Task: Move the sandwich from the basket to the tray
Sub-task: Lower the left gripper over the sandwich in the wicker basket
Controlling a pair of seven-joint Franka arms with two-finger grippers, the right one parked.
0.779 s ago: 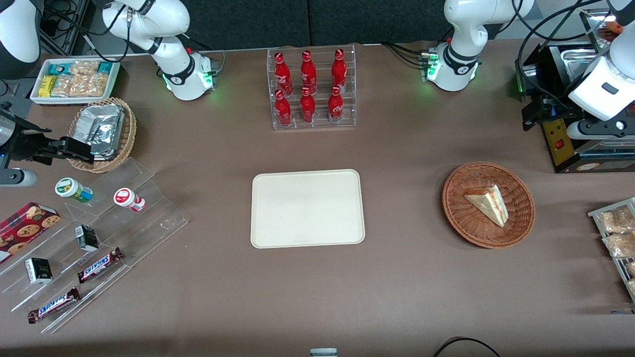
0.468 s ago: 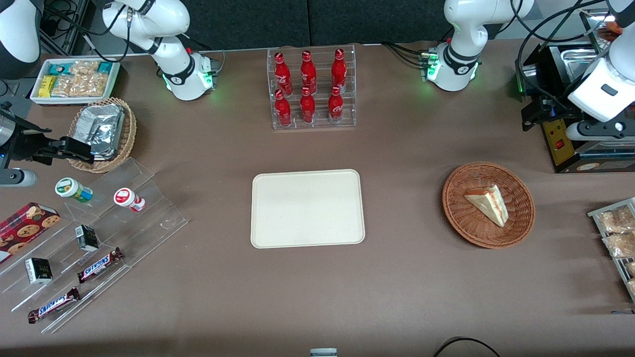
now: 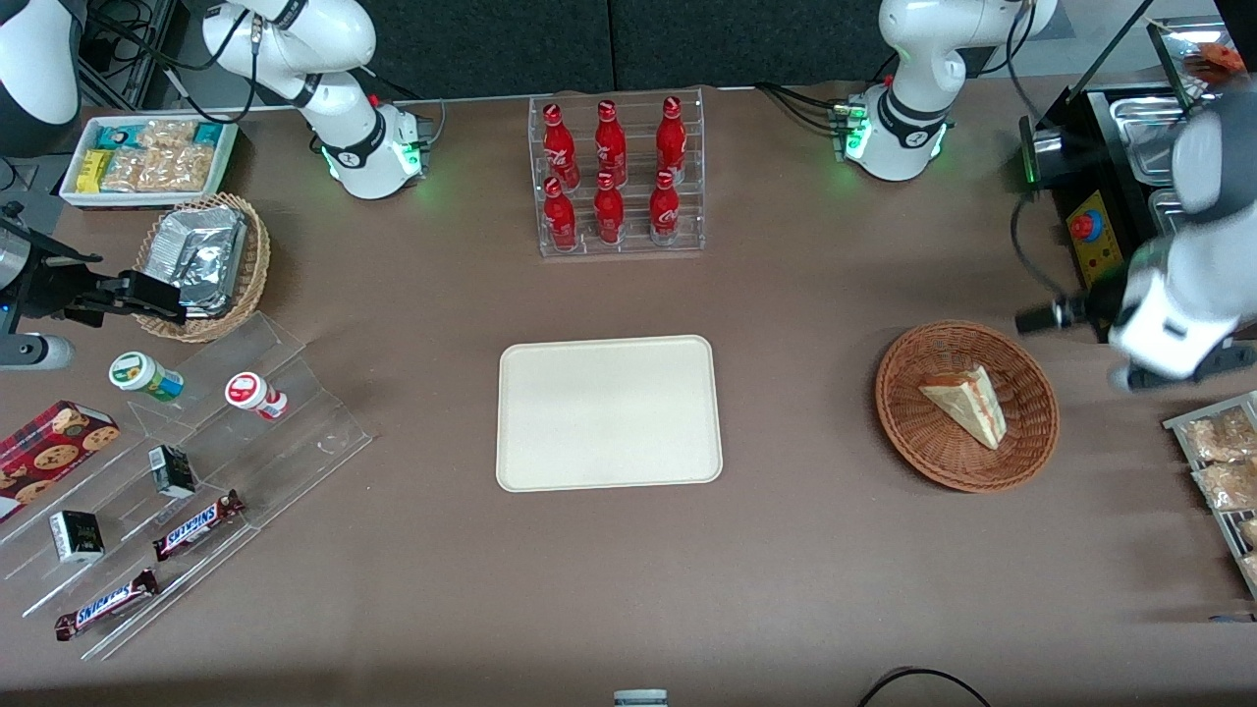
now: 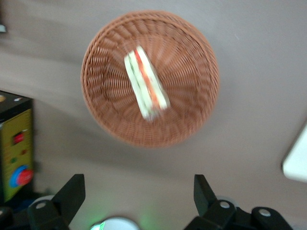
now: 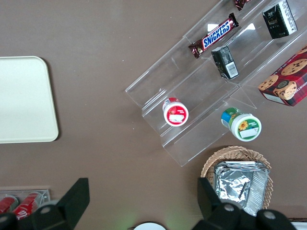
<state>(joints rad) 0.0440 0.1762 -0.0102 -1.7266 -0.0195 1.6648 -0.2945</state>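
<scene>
The sandwich (image 3: 966, 402), a pale bread wedge with red and green filling at its edge, lies in the reddish-brown wicker basket (image 3: 908, 412). Both also show in the left wrist view, the sandwich (image 4: 145, 84) in the middle of the basket (image 4: 192, 72). My left gripper (image 3: 1056, 314) hangs above the table beside the basket's rim, toward the working arm's end and apart from it. In the left wrist view the gripper (image 4: 139, 184) is open and empty, its jaws wide apart. The cream tray (image 3: 609, 412) lies bare at the table's middle.
A black machine with a yellow panel (image 3: 1095, 245) stands close by the left arm. Snack packets on a rack (image 3: 1218, 462) lie at the working arm's end. A clear rack of red bottles (image 3: 614, 177) stands farther from the camera than the tray.
The left arm has swung down from over the black machine toward the basket. Sandwich, basket and tray have not moved.
</scene>
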